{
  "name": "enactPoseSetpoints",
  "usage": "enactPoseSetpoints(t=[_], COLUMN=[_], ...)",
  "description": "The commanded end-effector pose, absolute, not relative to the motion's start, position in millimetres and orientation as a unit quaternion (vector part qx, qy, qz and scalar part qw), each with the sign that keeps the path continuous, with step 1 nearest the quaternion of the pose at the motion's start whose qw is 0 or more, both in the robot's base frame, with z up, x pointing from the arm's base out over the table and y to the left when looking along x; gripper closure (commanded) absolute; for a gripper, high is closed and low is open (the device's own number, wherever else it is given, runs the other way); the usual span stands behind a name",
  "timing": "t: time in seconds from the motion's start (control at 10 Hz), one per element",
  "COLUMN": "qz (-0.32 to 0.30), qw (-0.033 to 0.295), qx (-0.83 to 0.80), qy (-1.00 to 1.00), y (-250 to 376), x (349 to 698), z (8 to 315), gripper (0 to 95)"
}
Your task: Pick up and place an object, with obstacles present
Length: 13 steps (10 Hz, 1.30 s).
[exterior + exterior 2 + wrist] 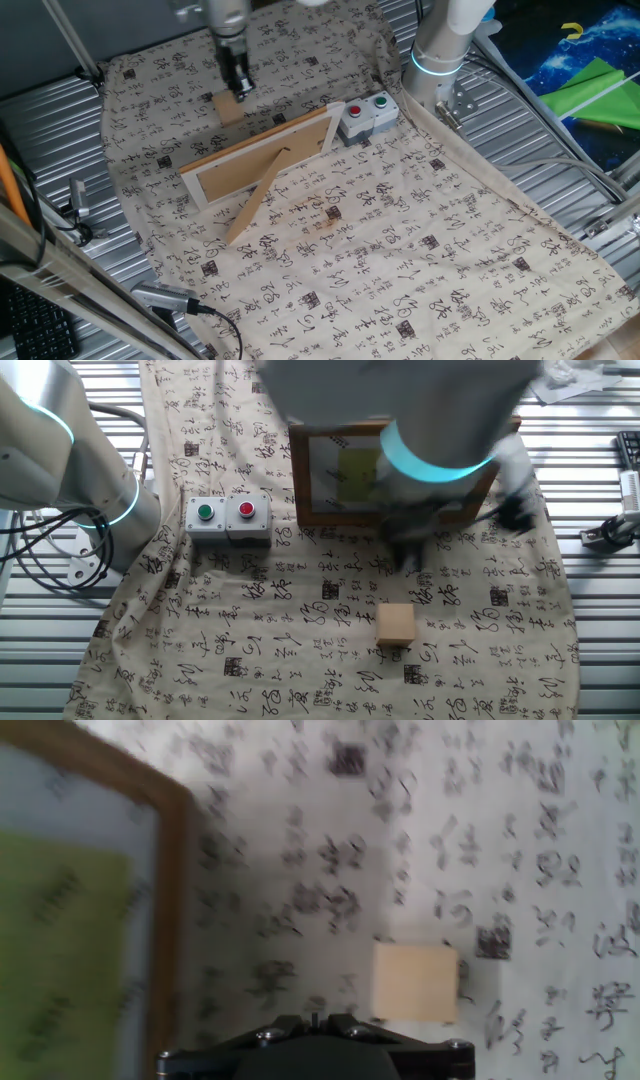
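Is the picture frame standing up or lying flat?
Standing up. The picture frame rests on its long edge, leaning on its slanted prop leg.

Robotics lab bench, looks like. Ribbed metal table (560,190) under a calligraphy-print cloth (400,260), robot arm base (440,50) with glowing cyan ring, red/green button box (229,517), loose cables (190,305), probably a keyboard (35,325) at the blurry corner.

Tan block (396,625) flat on cloth, frame (262,155) propped upright
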<state>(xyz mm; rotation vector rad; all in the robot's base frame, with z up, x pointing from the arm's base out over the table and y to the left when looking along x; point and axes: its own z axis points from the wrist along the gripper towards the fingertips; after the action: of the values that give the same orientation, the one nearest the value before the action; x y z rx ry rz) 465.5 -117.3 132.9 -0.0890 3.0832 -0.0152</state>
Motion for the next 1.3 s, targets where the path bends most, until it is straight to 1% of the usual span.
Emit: enactPoseSetpoints(t=[0.1,0.3,0.9,1.1,1.3], qz=[-0.005,-0.007,-0.004,-0.004,-0.005], qw=[0.025,0.026,0.03,0.031,0.03], qx=[-0.038,-0.048,-0.055,-0.029,-0.01], qy=[0.999,0.998,0.998,0.999,0.999], y=[-134,-150,-162,-165,-173], x=[475,482,479,481,491], z=[102,85,92,93,92], gripper=[95.0,95.0,95.0,95.0,95.0])
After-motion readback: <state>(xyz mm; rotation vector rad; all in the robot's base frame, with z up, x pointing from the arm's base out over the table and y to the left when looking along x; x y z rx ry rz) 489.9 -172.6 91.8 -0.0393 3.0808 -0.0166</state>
